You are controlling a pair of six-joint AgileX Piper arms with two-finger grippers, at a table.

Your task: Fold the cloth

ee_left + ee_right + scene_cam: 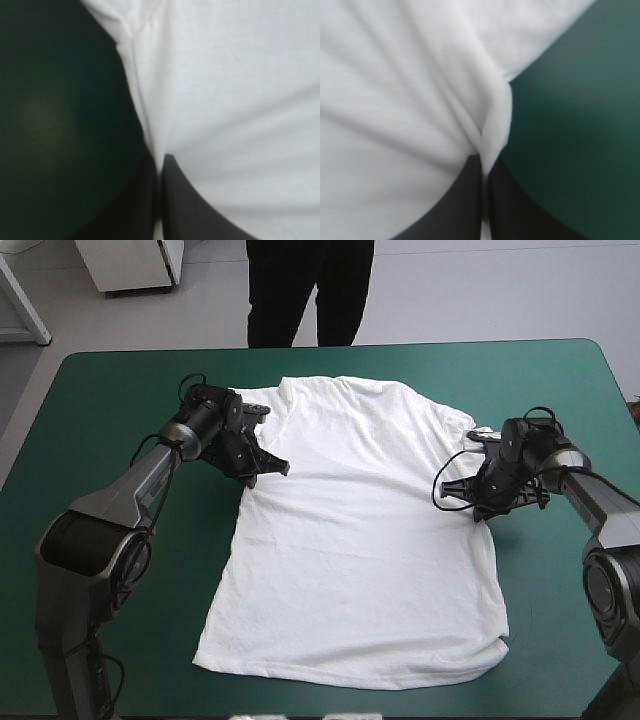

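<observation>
Okay, high view: white T-shirt [350, 540] lies spread flat in the middle of the teal-green table [120, 380], shoulder end toward the far edge, bottom end toward the near edge. Left end effector [262, 468] sits low at the shirt's left side edge, just under the sleeve. Right end effector [452, 492] is at the matching spot on the right side edge. The symmetric grips look chosen so both sides can move together for a fold.

Left wrist view: left end effector [161, 161] has its black fingers all but closed, with a thin white strip of T-shirt [230, 100] pinched between them at the cloth's border. Bare table [55, 115] lies beside it.

Right wrist view: right end effector [485, 167] is likewise nearly closed on a bunched ridge of T-shirt [395, 110] that rises into the fingers, so the edge looks gathered. Table [570, 125] shows on the outer side.

Judgement: both grasps are set, no fold is made yet, and a lift is likely next.
</observation>
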